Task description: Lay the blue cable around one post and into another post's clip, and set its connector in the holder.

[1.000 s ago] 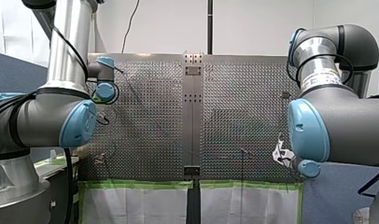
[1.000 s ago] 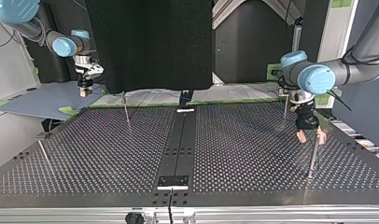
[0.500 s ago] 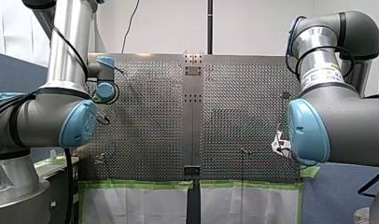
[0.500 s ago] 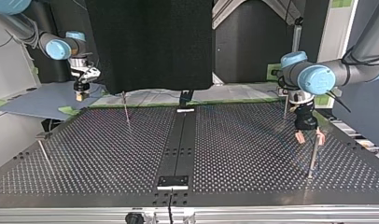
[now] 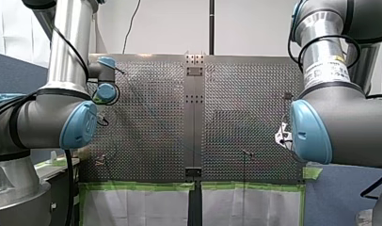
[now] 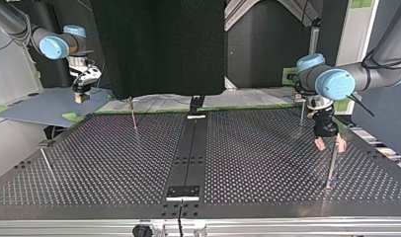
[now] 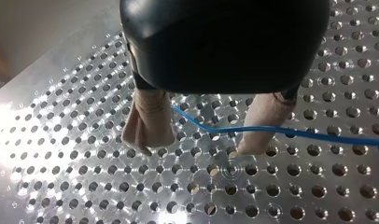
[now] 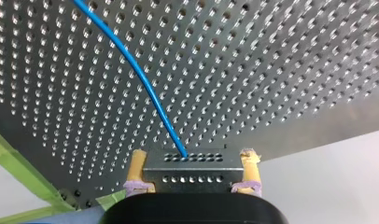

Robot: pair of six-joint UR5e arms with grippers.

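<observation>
In the right wrist view my right gripper point(image 8: 192, 173) is shut on a grey metal connector point(image 8: 191, 169) with rows of small holes. The blue cable point(image 8: 140, 74) leaves the connector and runs away over the perforated table point(image 8: 281, 70). At the top view's left, my right gripper point(image 6: 80, 97) hangs beyond the table's far corner. My left gripper point(image 7: 206, 140) stands open just over the table, its beige pads point(image 7: 150, 123) wide apart. The blue cable point(image 7: 318, 136) runs across between them. In the top view my left gripper point(image 6: 329, 143) is at the right, next to a thin post point(image 6: 331, 167).
More thin posts stand at the top view's far middle-left point(image 6: 133, 115), near left point(image 6: 46, 163) and far right point(image 6: 301, 112). A dark centre strip point(image 6: 188, 148) carries a small bright plate near the front edge point(image 6: 183, 192). Green tape point(image 5: 142, 186) lines the table's near edge in the front view.
My right gripper has risen and moved toward the top view's left, away from the table's corner, with the connector in it. My left gripper has stayed in place.
</observation>
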